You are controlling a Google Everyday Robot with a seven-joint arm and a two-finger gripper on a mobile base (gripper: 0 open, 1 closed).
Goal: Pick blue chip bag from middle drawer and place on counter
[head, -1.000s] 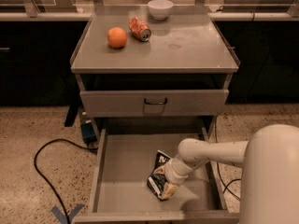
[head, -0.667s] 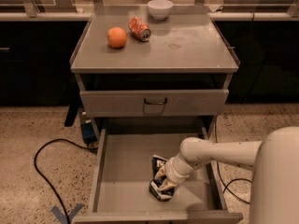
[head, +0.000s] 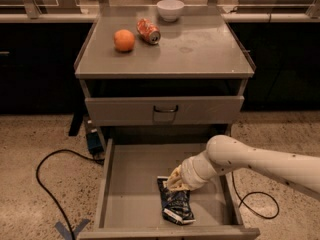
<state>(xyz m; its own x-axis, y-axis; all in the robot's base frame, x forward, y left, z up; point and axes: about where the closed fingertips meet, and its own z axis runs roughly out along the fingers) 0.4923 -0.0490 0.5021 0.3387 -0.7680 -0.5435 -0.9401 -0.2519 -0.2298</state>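
Counter: flat grey metal cabinet top (head: 200, 54), above the drawers.
Bag: crinkled dark blue foil chip bag (head: 176, 206) lies in deep grey middle drawer (head: 130, 184), near its front edge.
Tool: gripper (head: 175, 180) at the bag's upper end; its hold I cannot tell.
Advice: lift straight, clear of walls.

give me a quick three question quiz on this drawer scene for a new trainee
1. Where is the gripper?
A) on the counter
B) down in the open middle drawer, at the far end of the blue chip bag
C) on the floor

2. True or false: the handled drawer above the middle drawer is shut.

3. How many things sit on the counter, and what are they?

Key
1. B
2. True
3. Three: orange, soda can, white bowl
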